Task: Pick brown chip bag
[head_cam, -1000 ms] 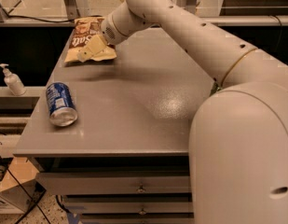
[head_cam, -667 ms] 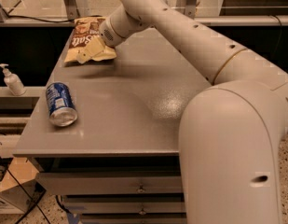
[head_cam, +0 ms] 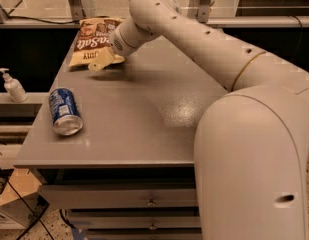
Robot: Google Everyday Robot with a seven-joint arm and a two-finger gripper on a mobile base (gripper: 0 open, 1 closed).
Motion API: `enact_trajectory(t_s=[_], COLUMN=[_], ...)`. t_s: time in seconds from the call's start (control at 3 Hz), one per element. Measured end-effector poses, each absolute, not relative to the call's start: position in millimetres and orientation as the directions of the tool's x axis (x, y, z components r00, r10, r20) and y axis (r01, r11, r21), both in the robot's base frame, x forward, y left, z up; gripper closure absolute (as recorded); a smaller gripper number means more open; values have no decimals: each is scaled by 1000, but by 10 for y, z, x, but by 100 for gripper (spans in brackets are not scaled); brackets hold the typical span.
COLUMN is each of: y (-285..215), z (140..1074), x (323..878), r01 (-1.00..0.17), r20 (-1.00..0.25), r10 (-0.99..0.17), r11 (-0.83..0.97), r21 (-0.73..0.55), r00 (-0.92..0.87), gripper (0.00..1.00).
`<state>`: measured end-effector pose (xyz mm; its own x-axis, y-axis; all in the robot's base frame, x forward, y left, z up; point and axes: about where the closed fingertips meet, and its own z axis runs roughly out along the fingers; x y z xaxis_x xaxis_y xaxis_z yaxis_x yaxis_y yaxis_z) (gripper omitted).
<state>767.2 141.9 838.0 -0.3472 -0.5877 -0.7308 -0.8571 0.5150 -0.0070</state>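
We see the gripper (head_cam: 101, 62) at the upper left of the frame, down on the near edge of the brown chip bag (head_cam: 91, 38). The bag lies at the far left corner of the grey table (head_cam: 144, 119). The gripper has not yet pinched the bag. We judge the reach done and the lift not yet made. We count one bag, one blue can (head_cam: 64, 111) at left, and one pump bottle (head_cam: 13, 86) beyond the table's left edge.

Cream plastic claw (head_cam: 97, 64) at the crinkly, glossy chip bag (head_cam: 90, 38) — matt grey tabletop (head_cam: 144, 119).
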Motion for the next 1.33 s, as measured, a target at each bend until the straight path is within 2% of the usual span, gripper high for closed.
enact_trajectory(t_s=[1.0, 1.33], y=[1282, 1287], z=[8399, 8658], x=[7601, 7585], r01=[-816, -819], r20=[-718, -745], r10=[-599, -597], r11=[573, 561], r21=[-75, -122], r00=[-354, -298], gripper=[87, 100])
